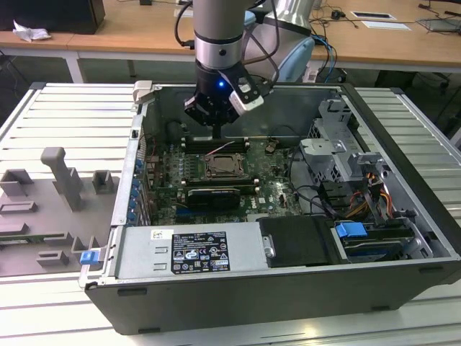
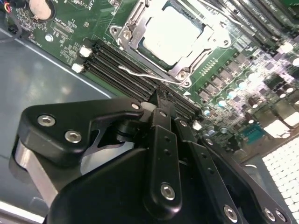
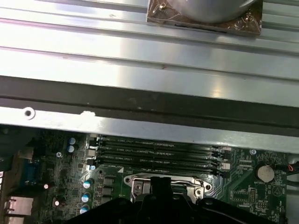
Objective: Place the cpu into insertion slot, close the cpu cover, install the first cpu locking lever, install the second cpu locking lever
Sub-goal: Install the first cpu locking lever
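The cpu (image 2: 170, 35) showed a pale, flat square face, seated in the insertion slot (image 1: 225, 168) and framed by the silver cpu cover (image 2: 132, 42). The gripper (image 2: 158, 99) hung just beside it above the memory slots (image 2: 112, 70), fingers pressed together, gripping nothing visible. A thin wire lever (image 2: 140, 72) lay along the socket's edge, and the case wall (image 1: 288, 108) stood well apart.

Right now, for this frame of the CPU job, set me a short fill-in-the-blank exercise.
1. The cpu cover lies ____ (open/closed) over the cpu.
2. The gripper, poised over the memory slots, is ____ (open/shut).
3. The circuit board is ____ in colour.
Missing words: closed; shut; green.
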`<state>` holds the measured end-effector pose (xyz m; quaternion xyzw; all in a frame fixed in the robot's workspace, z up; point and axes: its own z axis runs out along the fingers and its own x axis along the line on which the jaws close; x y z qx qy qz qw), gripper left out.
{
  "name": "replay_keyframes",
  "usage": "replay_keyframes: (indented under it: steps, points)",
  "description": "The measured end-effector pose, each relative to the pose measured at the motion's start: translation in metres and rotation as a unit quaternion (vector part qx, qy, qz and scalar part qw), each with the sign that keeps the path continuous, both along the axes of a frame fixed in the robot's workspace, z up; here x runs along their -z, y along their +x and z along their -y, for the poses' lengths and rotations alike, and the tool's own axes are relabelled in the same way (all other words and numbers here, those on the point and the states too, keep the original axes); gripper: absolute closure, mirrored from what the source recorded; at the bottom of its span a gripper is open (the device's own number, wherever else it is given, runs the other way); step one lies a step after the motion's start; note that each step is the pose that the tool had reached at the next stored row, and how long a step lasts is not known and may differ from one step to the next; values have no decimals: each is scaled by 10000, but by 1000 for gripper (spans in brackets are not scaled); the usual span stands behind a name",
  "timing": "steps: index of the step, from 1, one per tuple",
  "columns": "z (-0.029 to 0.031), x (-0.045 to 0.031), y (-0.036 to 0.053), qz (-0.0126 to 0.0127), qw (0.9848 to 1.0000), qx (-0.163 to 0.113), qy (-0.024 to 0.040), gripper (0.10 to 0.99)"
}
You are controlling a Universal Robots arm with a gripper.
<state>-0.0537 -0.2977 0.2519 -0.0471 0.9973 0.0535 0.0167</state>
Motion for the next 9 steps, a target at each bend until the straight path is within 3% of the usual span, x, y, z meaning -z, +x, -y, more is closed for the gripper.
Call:
replay_keyframes:
  steps: [9]
  points:
    - [0,169,26,5,10000,83,0,980]
